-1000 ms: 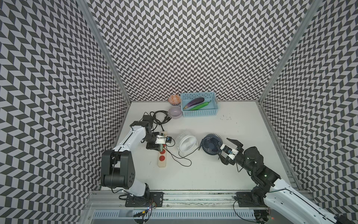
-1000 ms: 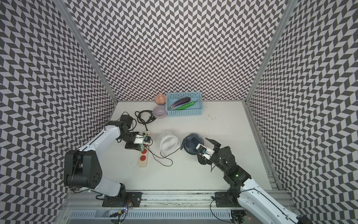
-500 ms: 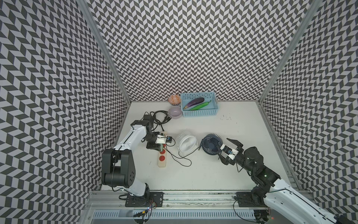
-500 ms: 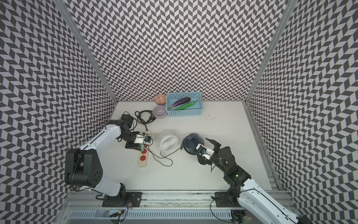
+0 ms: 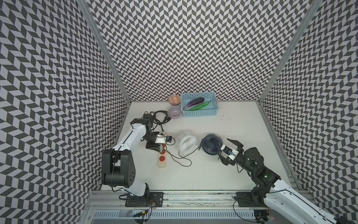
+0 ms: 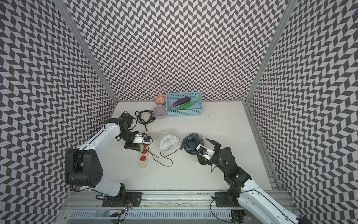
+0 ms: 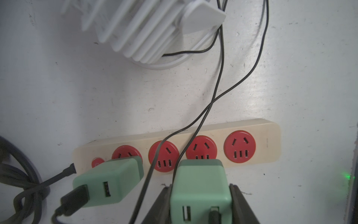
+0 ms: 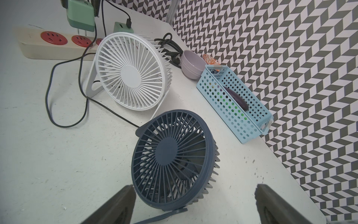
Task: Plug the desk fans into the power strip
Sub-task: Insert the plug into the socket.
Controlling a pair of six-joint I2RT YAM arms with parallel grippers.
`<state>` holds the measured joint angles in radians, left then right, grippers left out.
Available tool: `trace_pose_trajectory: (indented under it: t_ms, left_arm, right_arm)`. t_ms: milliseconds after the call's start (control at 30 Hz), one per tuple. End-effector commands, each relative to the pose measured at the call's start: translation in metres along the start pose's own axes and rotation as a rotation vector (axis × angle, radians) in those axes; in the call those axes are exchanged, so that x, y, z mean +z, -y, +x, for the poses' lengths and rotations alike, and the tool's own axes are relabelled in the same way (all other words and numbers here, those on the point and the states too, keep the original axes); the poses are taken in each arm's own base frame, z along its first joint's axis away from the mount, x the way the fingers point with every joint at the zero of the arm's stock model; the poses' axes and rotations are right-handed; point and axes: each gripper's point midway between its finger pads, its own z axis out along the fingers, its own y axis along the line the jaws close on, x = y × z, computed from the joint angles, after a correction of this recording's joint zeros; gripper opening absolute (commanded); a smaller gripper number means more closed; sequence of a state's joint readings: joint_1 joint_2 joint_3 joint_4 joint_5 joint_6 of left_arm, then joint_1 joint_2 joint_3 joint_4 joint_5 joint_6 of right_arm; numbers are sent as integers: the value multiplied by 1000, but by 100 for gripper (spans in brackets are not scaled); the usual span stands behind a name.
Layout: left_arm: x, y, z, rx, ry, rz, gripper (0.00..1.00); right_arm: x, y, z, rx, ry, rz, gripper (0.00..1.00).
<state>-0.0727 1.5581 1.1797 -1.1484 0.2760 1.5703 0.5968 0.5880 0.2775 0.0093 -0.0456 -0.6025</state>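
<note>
The cream power strip (image 5: 162, 163) (image 7: 268, 144) lies on the table's left side, red sockets up. My left gripper (image 5: 160, 148) (image 7: 200, 192) is shut on a green USB charger (image 7: 199, 182) (image 8: 80, 14) with a black cable in it. The charger hangs just above the strip's third socket, its prongs showing in the right wrist view. Another green charger (image 7: 110, 180) sits in the socket beside the orange button. A white desk fan (image 5: 187, 142) (image 8: 129, 71) and a dark blue desk fan (image 5: 211, 144) (image 8: 170, 149) stand side by side. My right gripper (image 5: 223, 148) (image 8: 194, 187) is open just to the right of the blue fan.
Thin black cables (image 5: 182, 163) loop on the table between strip and fans. The strip's thick cord (image 5: 160, 116) is coiled at the back left. A purple bowl (image 5: 175, 112), an orange patterned bowl (image 5: 174, 99) and a blue basket (image 5: 199, 114) of vegetables stand along the back wall.
</note>
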Motion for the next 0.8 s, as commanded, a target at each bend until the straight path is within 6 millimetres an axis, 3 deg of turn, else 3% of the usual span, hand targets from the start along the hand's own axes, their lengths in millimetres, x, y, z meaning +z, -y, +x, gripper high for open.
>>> trace_pose_trajectory:
  t_ms: [0,467,767]
  left_arm:
    - [1,10,-5,-16,22,49,0]
    - [17,12,-2,-29,24,58,0]
    - [14,-3,-1,-16,13,14,0]
  right_arm:
    - [-2,7,-10,-3,52,30,100]
    - [-2,7,-10,-5,55,29,100]
    - [-1,6,-10,-3,55,25,100]
